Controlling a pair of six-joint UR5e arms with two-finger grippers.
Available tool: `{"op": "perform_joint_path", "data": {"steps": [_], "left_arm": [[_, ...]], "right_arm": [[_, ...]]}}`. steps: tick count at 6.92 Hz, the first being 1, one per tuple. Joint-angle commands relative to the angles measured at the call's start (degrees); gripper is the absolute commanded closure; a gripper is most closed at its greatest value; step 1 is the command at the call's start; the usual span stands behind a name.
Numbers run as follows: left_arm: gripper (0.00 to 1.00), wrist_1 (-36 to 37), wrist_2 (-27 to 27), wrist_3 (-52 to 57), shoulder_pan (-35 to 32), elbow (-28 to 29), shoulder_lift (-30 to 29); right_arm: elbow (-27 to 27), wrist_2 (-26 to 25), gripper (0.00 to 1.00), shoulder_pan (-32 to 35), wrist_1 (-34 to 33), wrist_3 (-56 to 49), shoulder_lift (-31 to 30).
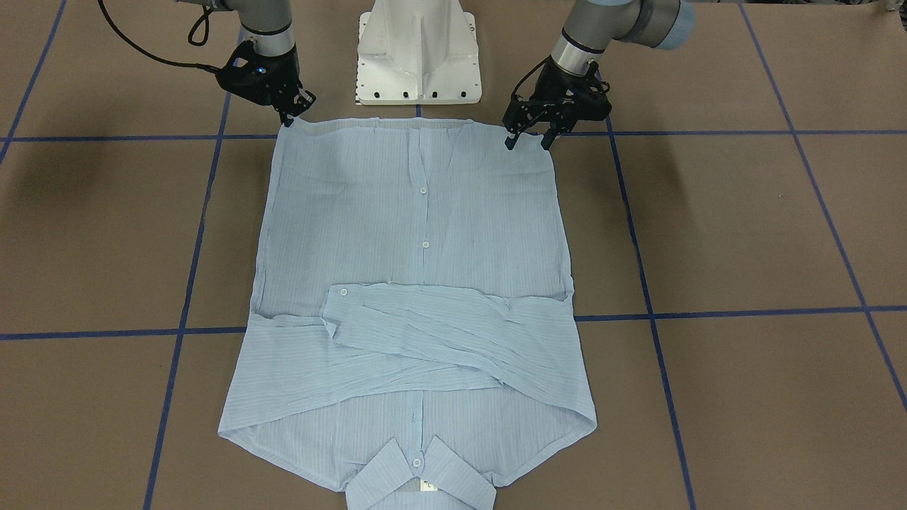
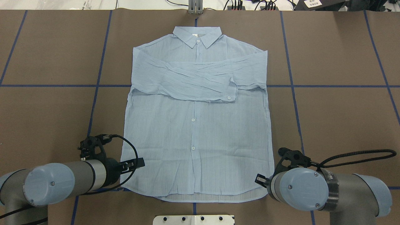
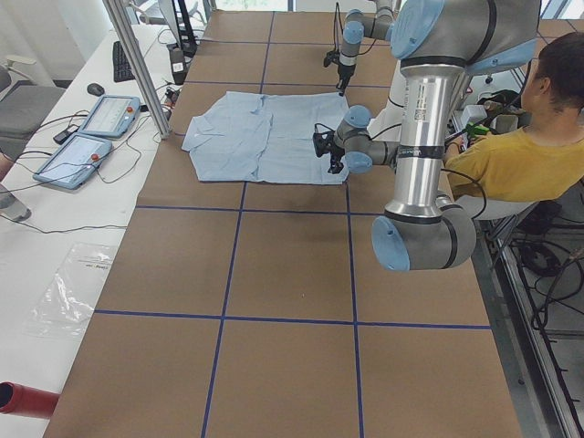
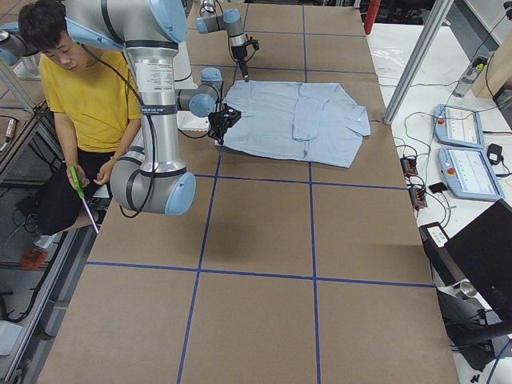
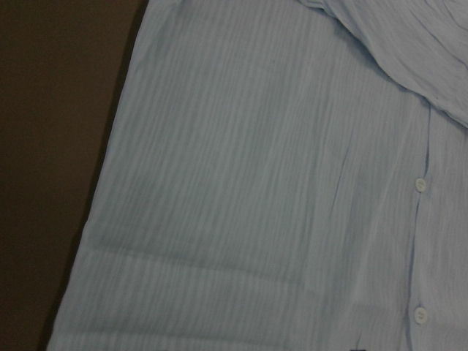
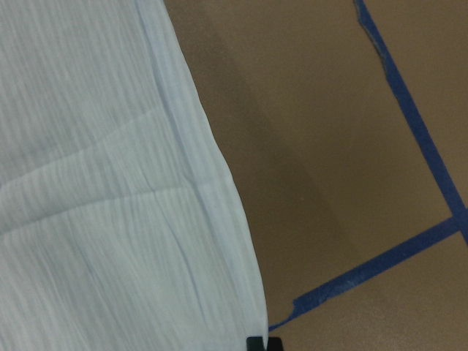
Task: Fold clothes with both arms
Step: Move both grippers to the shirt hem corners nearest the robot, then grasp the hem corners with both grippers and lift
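Left hand (image 1: 528, 140) agape, right hand shut, both at shirt (image 1: 354, 212) hem corners.

left arm (image 2: 62, 182), right arm (image 2: 300, 187): grey-silver tubes; pale blue round joint caps (image 2: 47, 184) had small screws | left gripper (image 1: 528, 144), right gripper (image 1: 289, 119): black, two-fingered | cables (image 2: 359, 153): black, looped at wrists | dark band (image 2: 331, 184) on right arm, markings unreadable | pedestal (image 1: 418, 53): white, dark holes along footplate
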Motion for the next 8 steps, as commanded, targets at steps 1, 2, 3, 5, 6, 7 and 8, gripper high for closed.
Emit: {"op": "perform_joint_path", "data": {"steps": [1, 2, 3, 5, 6, 7, 8], "left_arm": [[0.13, 3.0, 2.3, 0.0, 2.7, -0.3, 1.7], [0.13, 3.5, 2.4, 0.0, 2.7, -0.1, 1.9], [0.14, 3.5, 2.4, 0.0, 2.8, 0.1, 1.9], [0.19, 5.1, 2.4, -2.8, 4.2, 0.0, 1.9], [0.26, 5.1, 2.4, -3.0, 4.5, 0.0, 1.9], [0.28, 5.2, 2.3, -3.0, 4.8, 0.1, 1.9], [0.36, 5.2, 2.3, -3.1, 5.0, 0.1, 2.0]], "right_arm": [[-0.1, 0.4, 1.00, 0.2, 0.2, -0.2, 0.1], [-0.1, 0.4, 1.00, 0.1, 0.2, -0.2, 0.4], [-0.1, 0.4, 1.00, 0.1, 0.2, -0.2, 0.5], [-0.1, 0.3, 1.00, 0.1, 0.2, -0.1, 0.4], [-0.1, 0.3, 1.00, 0.1, 0.2, -0.1, 0.4], [-0.2, 0.3, 1.00, 0.0, 0.2, 0.0, 0.5], [-0.3, 0.3, 1.00, 0.0, 0.2, 0.0, 0.5]]}}
